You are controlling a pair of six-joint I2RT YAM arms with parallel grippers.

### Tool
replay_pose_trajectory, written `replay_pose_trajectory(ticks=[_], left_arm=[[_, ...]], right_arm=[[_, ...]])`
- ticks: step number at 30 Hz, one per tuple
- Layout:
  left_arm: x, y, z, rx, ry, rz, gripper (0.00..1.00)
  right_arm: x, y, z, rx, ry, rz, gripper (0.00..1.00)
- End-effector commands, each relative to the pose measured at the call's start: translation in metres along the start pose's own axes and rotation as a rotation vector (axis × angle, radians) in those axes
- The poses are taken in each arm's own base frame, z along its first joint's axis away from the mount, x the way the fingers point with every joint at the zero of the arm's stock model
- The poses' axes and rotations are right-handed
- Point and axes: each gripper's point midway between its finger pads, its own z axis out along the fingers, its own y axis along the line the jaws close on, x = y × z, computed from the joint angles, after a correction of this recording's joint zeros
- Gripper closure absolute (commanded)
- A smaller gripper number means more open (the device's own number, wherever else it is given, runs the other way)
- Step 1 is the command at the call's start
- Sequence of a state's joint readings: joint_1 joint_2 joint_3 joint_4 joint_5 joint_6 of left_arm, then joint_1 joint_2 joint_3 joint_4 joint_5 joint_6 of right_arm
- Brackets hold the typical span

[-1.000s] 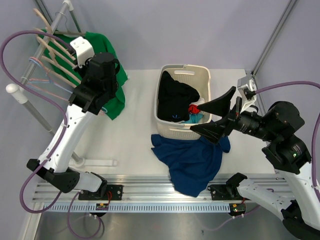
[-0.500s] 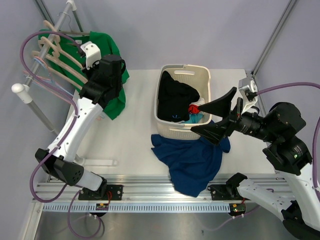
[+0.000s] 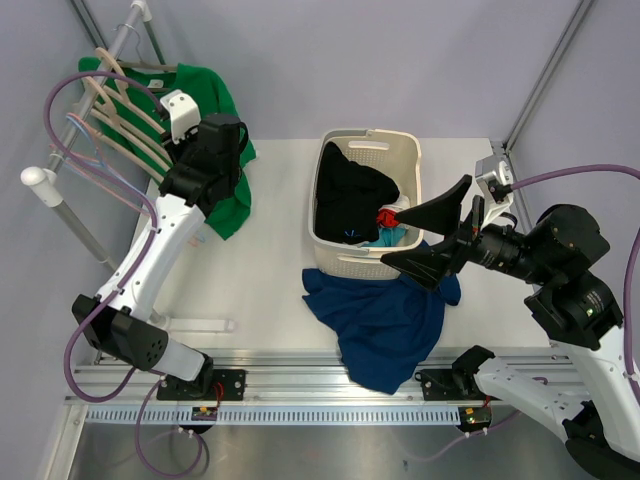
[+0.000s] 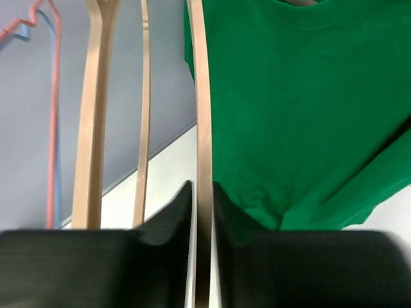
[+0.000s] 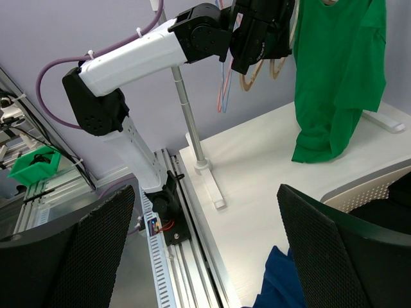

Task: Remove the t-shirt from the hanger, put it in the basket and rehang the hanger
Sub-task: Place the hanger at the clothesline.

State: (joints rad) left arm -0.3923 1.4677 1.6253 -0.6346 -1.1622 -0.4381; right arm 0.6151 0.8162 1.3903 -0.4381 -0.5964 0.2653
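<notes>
A green t-shirt (image 3: 218,105) hangs on a hanger at the end of the rack rail (image 3: 112,48). It also shows in the left wrist view (image 4: 302,115) and the right wrist view (image 5: 334,77). My left gripper (image 3: 205,150) is up at the rack. In its wrist view the left gripper (image 4: 203,199) is partly open around one thin wooden hanger arm (image 4: 201,96), with the green shirt just behind and to the right. My right gripper (image 3: 410,240) is open and empty, held above the table by the basket, and it shows in the right wrist view (image 5: 205,250).
Several bare wooden and wire hangers (image 3: 125,120) hang on the rail left of the shirt. A white laundry basket (image 3: 330,250) holds dark clothes. A blue garment (image 3: 385,320) lies on the table in front of it. The rack's post (image 5: 186,109) stands at the table's left.
My left arm has come down and swung to the right, and the hangers and green shirt shifted with it. The right arm has not moved.
</notes>
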Motion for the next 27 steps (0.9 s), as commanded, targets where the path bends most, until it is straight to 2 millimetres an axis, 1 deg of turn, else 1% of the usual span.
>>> replay_pose_trajectory(ticks=[1,2,3,4,5,6,7,8,9,11,12,14,15,17,18,19,20,21,22,23,24,25,26,27], left_arm=[[-0.008,-0.002,-0.002,0.034,-0.006,-0.079,0.59],[-0.014,0.000,-0.005,0.051,-0.009,-0.095,0.48],[-0.014,-0.004,-0.009,0.094,0.005,-0.088,0.37],[-0.017,-0.006,-0.013,0.134,0.012,-0.090,0.18],[-0.027,-0.004,-0.020,0.185,0.011,-0.111,0.10],[-0.027,-0.017,-0.031,0.310,0.040,-0.092,0.01],[-0.030,-0.021,-0.040,0.385,0.049,-0.088,0.01],[-0.042,-0.017,-0.055,0.468,0.041,-0.107,0.01],[-0.041,-0.030,-0.073,0.617,0.064,-0.086,0.01],[-0.050,-0.032,-0.098,0.762,0.064,-0.098,0.01],[-0.055,-0.031,-0.121,0.881,0.064,-0.114,0.01],[-0.062,-0.027,-0.142,0.981,0.055,-0.124,0.01],[-0.068,-0.022,-0.159,1.050,0.042,-0.136,0.01],[-0.066,-0.022,-0.174,1.119,0.045,-0.127,0.01],[-0.061,-0.028,-0.191,1.211,0.060,-0.106,0.01],[-0.057,-0.032,-0.202,1.270,0.075,-0.090,0.01],[-0.051,-0.039,-0.219,1.355,0.095,-0.068,0.01],[-0.044,-0.044,-0.238,1.449,0.124,-0.046,0.01],[-0.028,-0.050,-0.247,1.486,0.155,-0.015,0.01],[-0.019,-0.054,-0.268,1.546,0.148,0.017,0.01],[-0.010,-0.056,-0.275,1.563,0.152,0.035,0.01],[0.007,-0.059,-0.280,1.573,0.165,0.049,0.01],[0.017,-0.059,-0.291,1.592,0.178,0.044,0.01],[0.028,-0.060,-0.295,1.607,0.187,0.041,0.01]], right_arm=[[-0.005,0.007,-0.001,-0.035,-0.021,-0.023,0.01],[-0.006,0.007,-0.001,-0.036,-0.023,-0.026,0.00],[-0.005,0.007,-0.001,-0.035,-0.022,-0.024,0.01],[-0.005,0.007,-0.001,-0.035,-0.022,-0.024,0.00],[-0.006,0.007,-0.001,-0.034,-0.022,-0.021,0.00],[-0.006,0.007,-0.001,-0.033,-0.024,-0.017,0.01],[-0.005,0.007,-0.001,-0.032,-0.021,-0.012,0.01],[-0.006,0.006,0.000,-0.028,-0.023,-0.012,0.01],[-0.005,0.005,0.000,-0.025,-0.021,-0.007,0.01],[-0.004,0.001,0.002,-0.008,-0.022,0.004,0.00],[-0.001,-0.002,0.003,0.001,-0.019,0.013,0.01],[0.001,-0.013,0.004,0.057,-0.026,0.045,0.00],[0.005,-0.022,0.006,0.101,-0.027,0.067,0.01],[0.014,-0.035,0.006,0.165,-0.013,0.100,0.01],[0.015,-0.050,0.006,0.244,-0.017,0.124,0.01],[0.019,-0.058,0.005,0.288,-0.008,0.141,0.00],[0.033,-0.069,0.002,0.353,0.033,0.180,0.00],[0.042,-0.087,-0.001,0.450,0.041,0.220,0.00],[0.056,-0.097,-0.002,0.501,0.072,0.249,0.00],[0.079,-0.116,-0.007,0.596,0.105,0.297,0.00],[0.091,-0.127,-0.008,0.647,0.117,0.321,0.01],[0.101,-0.136,-0.008,0.680,0.116,0.335,0.01],[0.129,-0.152,-0.011,0.751,0.142,0.374,0.01],[0.140,-0.160,-0.013,0.783,0.138,0.392,0.01]])
